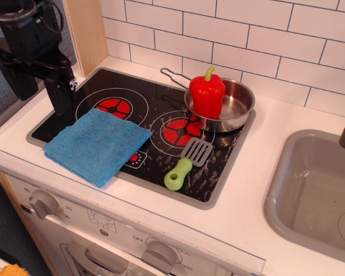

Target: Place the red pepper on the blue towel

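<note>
Red pepper in steel pan, well apart from jaws

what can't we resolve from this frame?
- Claw: dark against the hob, open or shut unclear.
- Red pepper: base hidden by the steel pan rim.
- Sink: cut off by right edge.
- Blue towel: covers part of the hob markings.
</note>
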